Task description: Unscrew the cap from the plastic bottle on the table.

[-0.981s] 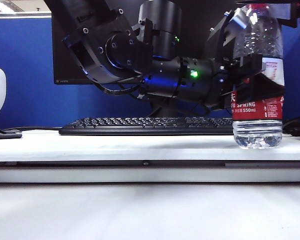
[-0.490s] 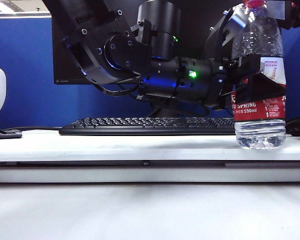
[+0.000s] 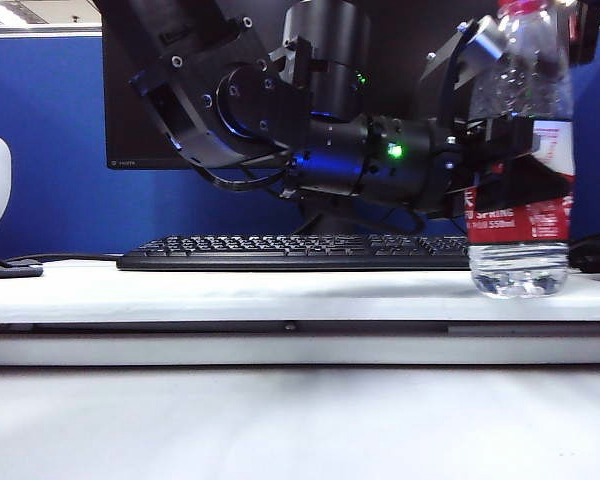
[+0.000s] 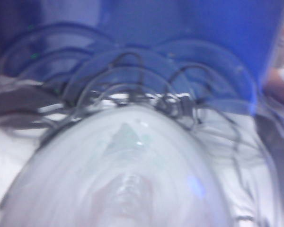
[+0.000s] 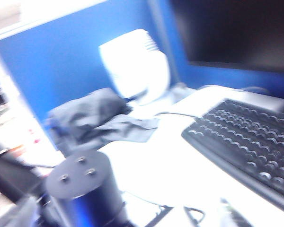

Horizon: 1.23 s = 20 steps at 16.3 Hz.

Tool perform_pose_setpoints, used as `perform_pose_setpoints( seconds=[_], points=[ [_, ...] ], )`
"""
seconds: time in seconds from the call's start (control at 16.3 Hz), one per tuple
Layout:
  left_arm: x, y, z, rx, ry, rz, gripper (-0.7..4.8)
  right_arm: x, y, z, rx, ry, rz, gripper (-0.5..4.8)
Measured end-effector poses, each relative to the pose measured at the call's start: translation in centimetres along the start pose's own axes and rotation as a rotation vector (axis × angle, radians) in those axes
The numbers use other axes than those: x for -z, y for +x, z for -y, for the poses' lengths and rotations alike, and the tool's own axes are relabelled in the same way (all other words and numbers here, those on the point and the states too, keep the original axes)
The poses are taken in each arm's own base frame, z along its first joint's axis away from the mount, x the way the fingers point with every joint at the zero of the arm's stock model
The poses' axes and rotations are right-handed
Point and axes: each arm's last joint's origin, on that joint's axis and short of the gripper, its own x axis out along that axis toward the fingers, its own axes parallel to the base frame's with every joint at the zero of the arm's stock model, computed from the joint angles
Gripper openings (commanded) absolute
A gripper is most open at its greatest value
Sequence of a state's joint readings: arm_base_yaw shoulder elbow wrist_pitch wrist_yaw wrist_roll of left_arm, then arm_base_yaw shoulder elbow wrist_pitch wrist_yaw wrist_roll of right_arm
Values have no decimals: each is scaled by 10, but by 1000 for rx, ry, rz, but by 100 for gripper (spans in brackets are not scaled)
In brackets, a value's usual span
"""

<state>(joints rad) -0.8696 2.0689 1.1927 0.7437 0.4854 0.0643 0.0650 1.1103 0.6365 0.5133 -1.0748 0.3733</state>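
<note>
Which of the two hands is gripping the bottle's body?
The left hand, reaching across to clamp the bottle at its label. The right hand, partly visible by the cap, is off the body.

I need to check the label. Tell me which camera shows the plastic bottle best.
The exterior view: the plastic bottle stands upright on the table, label partly readable, left tool around it. The left wrist view is a blurred close-up; the right wrist view misses it.

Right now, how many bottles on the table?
1. The plastic bottle stands upright at the right end of the table, right of the keyboard, clamped by the left gripper. Arms could hide others.
</note>
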Motion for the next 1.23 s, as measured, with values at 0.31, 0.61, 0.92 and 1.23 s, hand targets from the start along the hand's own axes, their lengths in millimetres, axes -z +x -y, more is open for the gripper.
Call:
perform_pose_setpoints(
  seconds=[0.31, 0.61, 0.92, 1.23],
  points=[
    [0, -1, -5, -64, -12, -1, 113, -15, -36, -33, 459, -177, 106, 479],
    [0, -1, -5, -66, -12, -2, 113, -12, -49, -64, 670, -235, 107, 479],
    [0, -1, -4, -65, -12, -2, 113, -2, -17, -77, 630, -224, 69, 479],
    [0, -1, -4, -64, -12, -2, 116, 5, 4, -68, 633, -209, 28, 383]
  ],
)
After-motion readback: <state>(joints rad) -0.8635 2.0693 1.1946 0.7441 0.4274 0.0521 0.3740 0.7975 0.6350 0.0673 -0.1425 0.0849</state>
